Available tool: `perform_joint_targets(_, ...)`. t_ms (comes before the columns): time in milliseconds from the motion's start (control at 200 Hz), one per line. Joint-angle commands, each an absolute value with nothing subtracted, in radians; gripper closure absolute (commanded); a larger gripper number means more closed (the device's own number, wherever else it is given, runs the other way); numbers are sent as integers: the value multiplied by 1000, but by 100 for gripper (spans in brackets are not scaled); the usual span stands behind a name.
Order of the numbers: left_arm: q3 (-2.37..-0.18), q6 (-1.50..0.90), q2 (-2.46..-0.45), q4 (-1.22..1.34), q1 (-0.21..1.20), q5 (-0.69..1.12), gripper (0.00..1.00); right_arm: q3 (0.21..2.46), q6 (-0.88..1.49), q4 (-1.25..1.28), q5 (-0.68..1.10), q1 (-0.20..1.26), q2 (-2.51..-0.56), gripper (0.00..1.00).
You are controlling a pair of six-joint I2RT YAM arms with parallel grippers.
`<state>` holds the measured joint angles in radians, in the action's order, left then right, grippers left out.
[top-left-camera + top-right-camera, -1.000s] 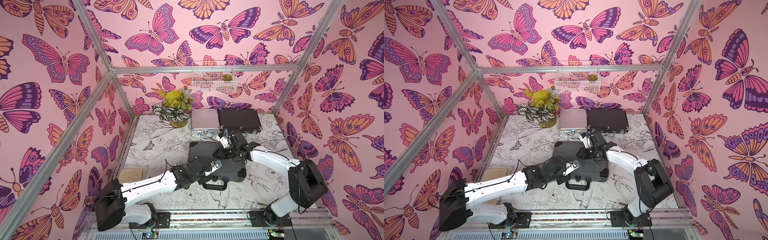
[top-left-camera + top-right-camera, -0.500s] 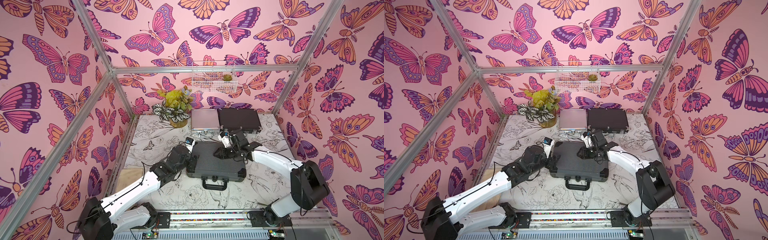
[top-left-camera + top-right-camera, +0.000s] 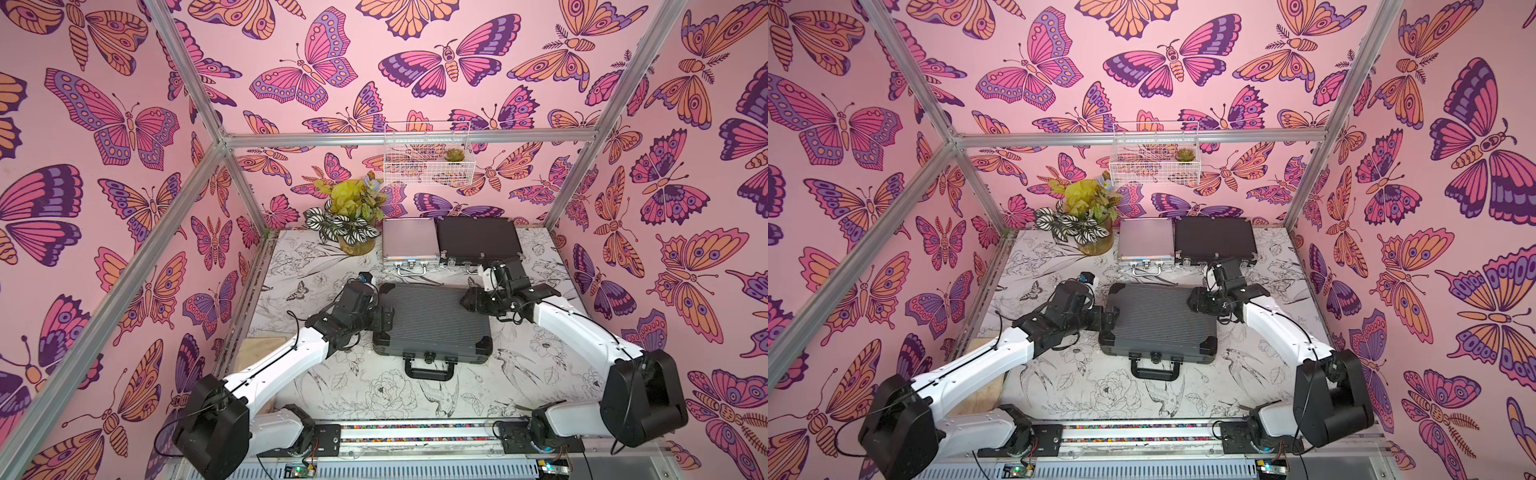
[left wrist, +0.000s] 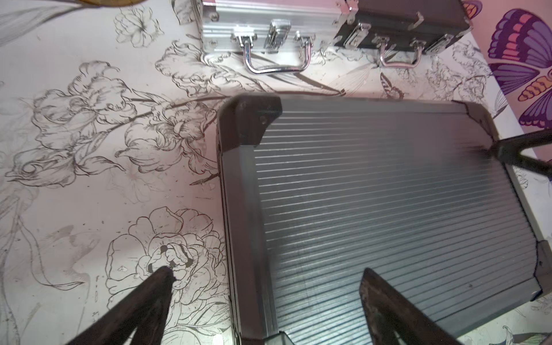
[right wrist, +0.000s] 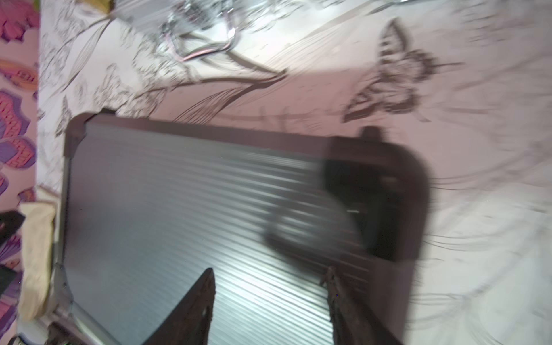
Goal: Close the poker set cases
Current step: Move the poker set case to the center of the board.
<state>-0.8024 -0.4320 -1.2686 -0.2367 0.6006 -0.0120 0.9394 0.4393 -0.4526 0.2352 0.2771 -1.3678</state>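
The large ribbed dark-grey case (image 3: 432, 320) (image 3: 1158, 320) lies flat mid-table with its lid down and its handle toward the front. Behind it, side by side with lids down, are the small silver case (image 3: 410, 241) (image 4: 268, 21) and the flat black case (image 3: 478, 237) (image 4: 400, 21). My left gripper (image 3: 384, 320) (image 4: 267, 277) is open at the grey case's left edge, one finger over the lid, one over the table. My right gripper (image 3: 467, 299) (image 5: 270, 274) is open over the lid's far right corner. Neither holds anything.
A potted plant (image 3: 349, 220) stands at the back left beside the silver case. A white wire basket (image 3: 426, 153) hangs on the back wall. A wooden block (image 3: 257, 351) lies at the table's left edge under my left arm.
My left arm has drawn back from the top of the grey lid to the case's left edge, and its jaws have opened. The right jaws have opened too, moving from over the middle of the lid to the far right corner.
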Motion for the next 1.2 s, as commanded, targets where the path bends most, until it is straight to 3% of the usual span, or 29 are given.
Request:
perform_joint_targets(0, -819, -451, -1325, -271, 595, 36, 3, 884, 484, -497, 182, 231, -1335, 37)
perform_joint_targets(396, -839, -474, -1426, -273, 566, 123, 5, 840, 493, -518, 197, 172, -1310, 35)
perform_joint_targets(611, -861, -436, -1472, -269, 563, 264, 10, 793, 498, -426, 362, 164, -1395, 49)
perform_joint_targets(766, -871, -431, -1500, -263, 564, 336, 12, 784, 504, -329, 464, 186, -1480, 50)
perform_joint_targets(1197, -856, -472, -1467, -255, 554, 248, 13, 893, 518, -257, 532, 308, -1647, 52)
